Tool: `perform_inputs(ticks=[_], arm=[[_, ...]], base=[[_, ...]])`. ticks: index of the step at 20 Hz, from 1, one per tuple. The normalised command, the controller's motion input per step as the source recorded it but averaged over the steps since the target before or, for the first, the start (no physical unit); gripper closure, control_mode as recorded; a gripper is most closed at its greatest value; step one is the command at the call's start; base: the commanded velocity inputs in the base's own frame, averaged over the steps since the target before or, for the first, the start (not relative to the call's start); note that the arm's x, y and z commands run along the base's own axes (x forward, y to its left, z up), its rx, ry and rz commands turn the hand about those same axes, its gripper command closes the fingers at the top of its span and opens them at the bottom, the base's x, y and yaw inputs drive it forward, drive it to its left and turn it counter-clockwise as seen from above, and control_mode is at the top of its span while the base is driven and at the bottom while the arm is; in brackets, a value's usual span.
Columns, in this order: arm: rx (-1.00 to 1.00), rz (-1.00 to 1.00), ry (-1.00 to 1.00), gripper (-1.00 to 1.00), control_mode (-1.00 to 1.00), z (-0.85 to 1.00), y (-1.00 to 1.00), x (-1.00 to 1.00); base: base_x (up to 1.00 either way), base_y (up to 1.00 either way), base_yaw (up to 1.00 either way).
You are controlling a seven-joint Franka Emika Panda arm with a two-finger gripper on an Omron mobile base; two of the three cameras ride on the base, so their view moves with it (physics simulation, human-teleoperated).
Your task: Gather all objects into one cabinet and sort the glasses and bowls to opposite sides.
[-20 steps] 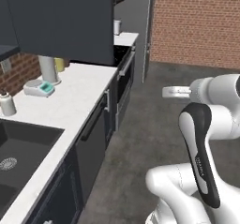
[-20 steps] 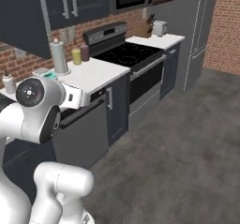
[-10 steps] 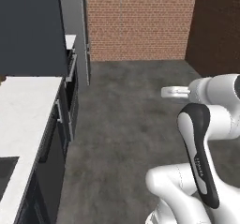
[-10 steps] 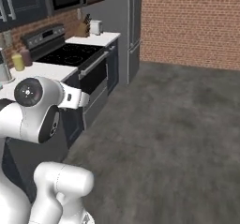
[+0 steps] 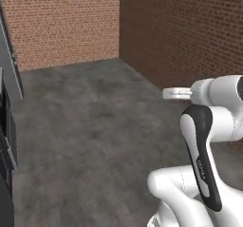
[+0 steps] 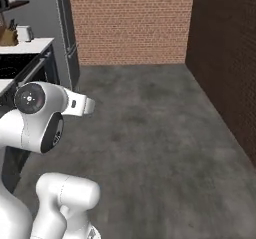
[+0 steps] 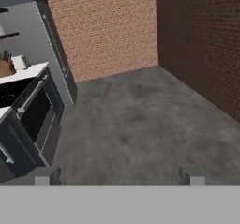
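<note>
The tool (image 7: 119, 175) is riding with its two dark fingertips (image 7: 46, 175) set wide apart and nothing between them. It is pointing across bare grey floor (image 7: 140, 124) toward the corner where a light brick wall (image 7: 103, 26) is meeting a darker brick wall (image 7: 201, 40).

None of the task's mugs, the black bowl or the charcoal-blue wall cabinet is appearing at this moment, so their location cannot be told from here. At the left of the hand view, a dark oven front (image 7: 35, 117) is standing under a black cooktop, with a strip of white counter (image 7: 23, 72) beyond it carrying a small wooden block and a pale appliance, too small to identify. A tall grey refrigerator panel (image 7: 54, 40) is standing next to the light brick. In the right base view the same counter (image 6: 25, 45) and refrigerator (image 6: 67, 33) are sitting at the far left, partly behind the arm (image 6: 45, 118).

Handling, as a judgement only:
- The mugs are likely to be light, rigid and breakable; taking the wall at the rim should be more secure than the handle.
- The shallow bowl is likely to be glossy and slippery; pinching its rim is the probable hold.
- Appearance cannot be checked here.
</note>
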Motion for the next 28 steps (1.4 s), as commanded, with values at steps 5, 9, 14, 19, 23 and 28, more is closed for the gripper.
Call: perform_inputs(ticks=[5, 9, 14, 19, 23, 28], arm=[[0.0, 0.0, 0.0, -1.0, 1.0, 0.0, 0.0, 0.0], [0.0, 0.0, 0.0, -1.0, 1.0, 0.0, 0.0, 0.0], [0.0, 0.0, 0.0, -1.0, 1.0, 0.0, 0.0, 0.0], [0.0, 0.0, 0.0, -1.0, 1.0, 0.0, 0.0, 0.0], [0.0, 0.0, 0.0, -1.0, 1.0, 0.0, 0.0, 0.0], [0.0, 0.0, 0.0, -1.0, 1.0, 0.0, 0.0, 0.0]], base=[[0.0, -0.44, -0.58], [0.0, -0.53, -0.55], [-0.03, -0.58, -0.54], [-0.06, -0.6, -0.55], [-0.07, -0.62, -0.57], [-0.05, -0.62, -0.59]])
